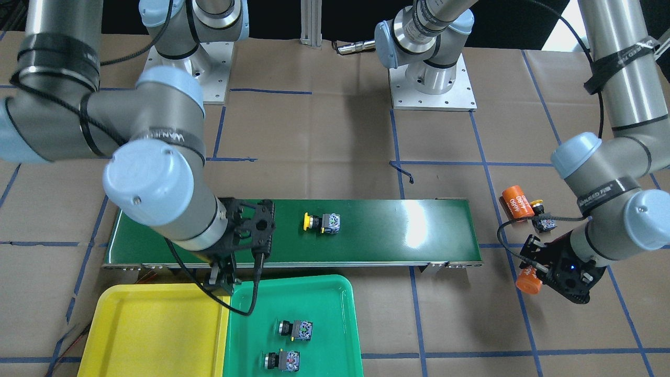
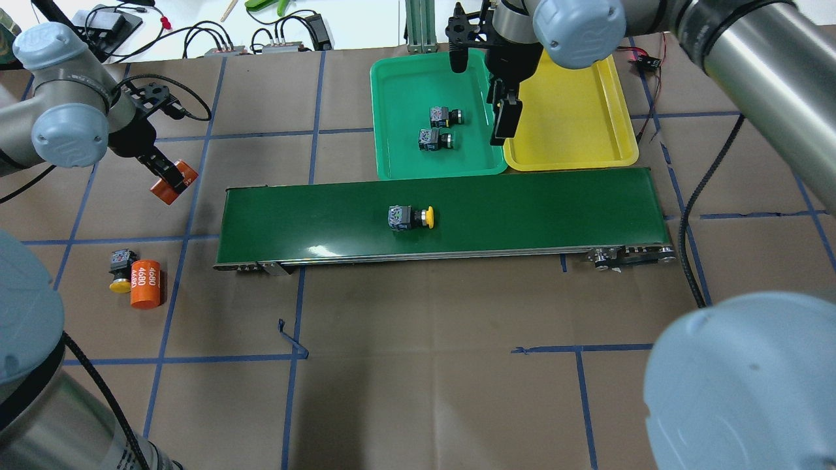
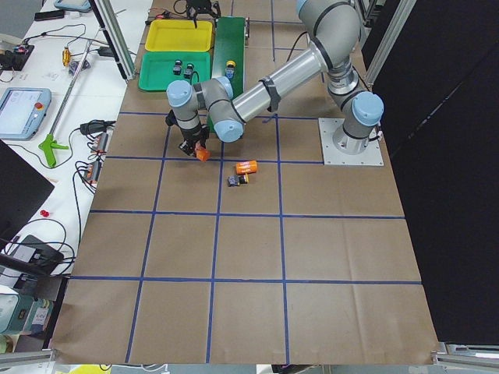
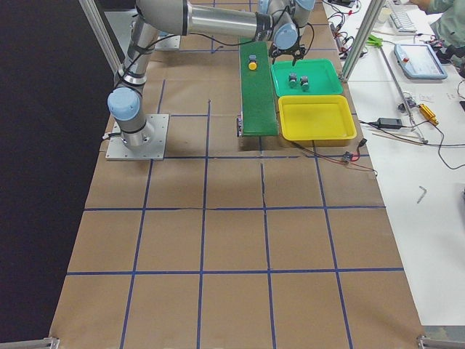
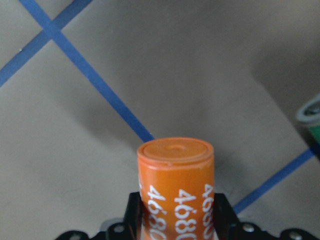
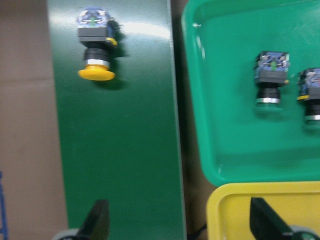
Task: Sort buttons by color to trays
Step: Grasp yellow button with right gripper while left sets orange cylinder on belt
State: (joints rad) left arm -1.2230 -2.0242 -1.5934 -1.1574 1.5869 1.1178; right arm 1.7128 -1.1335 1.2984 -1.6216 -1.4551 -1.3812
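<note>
— Right hand (image 6: 180, 222) first: is it carrying anything?

— No. Its fingers are spread wide with nothing between them. It hangs over the seam where the green tray (image 2: 392, 98) meets the yellow tray (image 2: 575, 124), at the end nearest the belt.

— And the buttons?

— A green button (image 2: 446, 117) and a second green button (image 2: 434, 138) lie on their sides in the green tray, near each other, so I judge that colour finished. One yellow button (image 2: 410, 217) lies on the conveyor belt (image 2: 555, 209), about midway along, with its cap toward my right. The other yellow button (image 2: 121, 271) is out on the table (image 2: 424, 326) to my left. It is touching or just beside an orange cylinder marked 4680 (image 2: 145, 284); I cannot tell which.

— So the yellow tray has nothing in it?

— Nothing that I can see. By my reckoning half the sort is done, with two yellows to go.

— Your left hand?

— My left hand (image 2: 168, 177) is closed around a second orange cylinder (image 5: 175, 185), held over the table near the belt's left end. That is no button, so I would have to set it down before taking the yellow one on that side. The one on the belt looks the nearer job for my free right hand, since the yellow tray sits just past the belt
</note>
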